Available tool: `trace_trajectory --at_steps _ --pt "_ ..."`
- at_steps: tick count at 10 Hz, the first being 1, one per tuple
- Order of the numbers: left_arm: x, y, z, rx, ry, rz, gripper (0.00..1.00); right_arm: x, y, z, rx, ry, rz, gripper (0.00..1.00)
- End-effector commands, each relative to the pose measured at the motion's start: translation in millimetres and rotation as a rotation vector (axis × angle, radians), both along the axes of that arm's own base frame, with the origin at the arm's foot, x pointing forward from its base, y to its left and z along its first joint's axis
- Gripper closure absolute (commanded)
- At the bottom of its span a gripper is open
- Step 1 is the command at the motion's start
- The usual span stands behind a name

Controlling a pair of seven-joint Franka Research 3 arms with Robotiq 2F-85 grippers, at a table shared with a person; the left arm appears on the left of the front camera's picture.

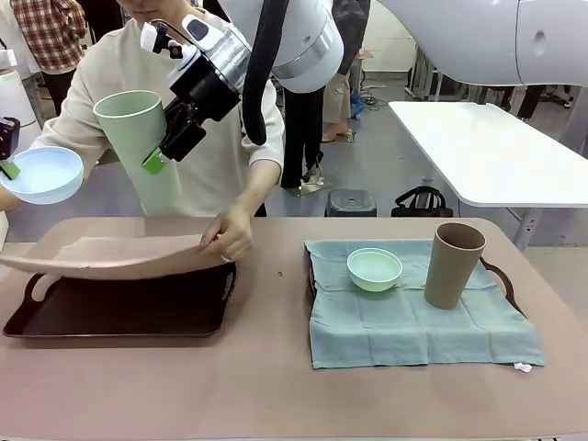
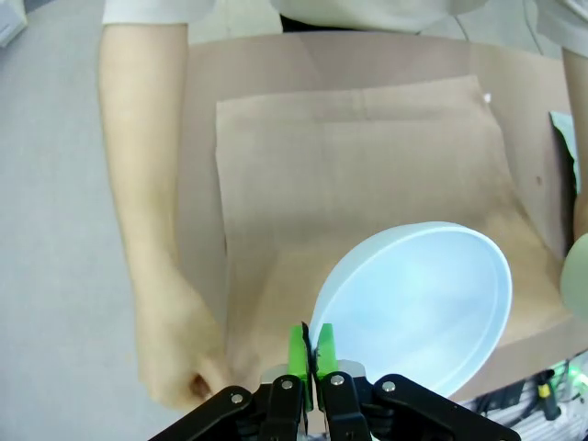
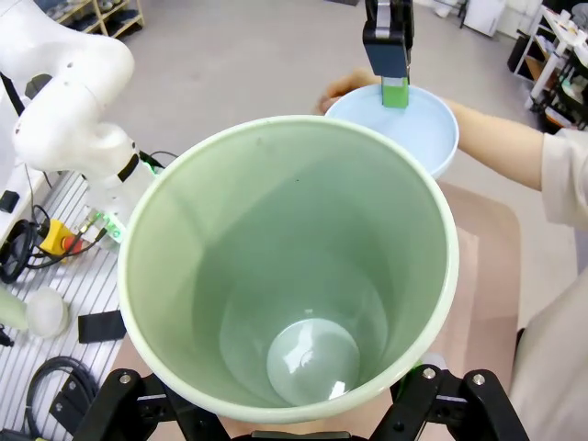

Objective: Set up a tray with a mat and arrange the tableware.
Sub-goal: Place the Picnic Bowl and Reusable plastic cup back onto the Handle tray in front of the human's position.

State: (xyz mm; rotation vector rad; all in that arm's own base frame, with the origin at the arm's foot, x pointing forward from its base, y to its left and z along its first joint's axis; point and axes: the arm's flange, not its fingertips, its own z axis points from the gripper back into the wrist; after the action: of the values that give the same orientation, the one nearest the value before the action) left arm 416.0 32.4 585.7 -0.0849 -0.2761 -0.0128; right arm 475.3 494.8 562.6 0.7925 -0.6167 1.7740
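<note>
My left gripper [image 1: 7, 169] is at the far left, shut on the rim of a pale blue bowl [image 1: 41, 175] held in the air. The left wrist view has its green pads [image 2: 297, 354] pinching that bowl [image 2: 423, 303] above a tan mat [image 2: 358, 165]. My right gripper [image 1: 154, 152], reaching across to the left, is shut on a tilted light green cup [image 1: 138, 138], whose inside [image 3: 294, 276] faces the right wrist camera. A person's hand [image 1: 230, 234] holds the tan mat [image 1: 110, 257] over the dark tray [image 1: 119, 312].
A second tray [image 1: 501, 280] at the right carries a blue-green cloth [image 1: 413, 331], a mint green bowl [image 1: 374, 268] and an upright brown cup [image 1: 453, 265]. The person stands at the far side, behind the left tray. A white table [image 1: 496, 152] stands farther back.
</note>
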Motion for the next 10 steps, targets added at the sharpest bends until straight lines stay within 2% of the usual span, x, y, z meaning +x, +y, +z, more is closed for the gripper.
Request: trace_trajectory --at_steps 1,10 --pt "0.0 0.0 -0.3 0.004 -0.014 -0.003 1.0 -1.0 -0.5 -0.2 -0.005 -0.012 0.005 0.18" --pt "0.0 0.0 -0.3 0.004 -0.014 -0.003 1.0 -1.0 -0.5 -0.2 -0.005 -0.012 0.005 0.18"
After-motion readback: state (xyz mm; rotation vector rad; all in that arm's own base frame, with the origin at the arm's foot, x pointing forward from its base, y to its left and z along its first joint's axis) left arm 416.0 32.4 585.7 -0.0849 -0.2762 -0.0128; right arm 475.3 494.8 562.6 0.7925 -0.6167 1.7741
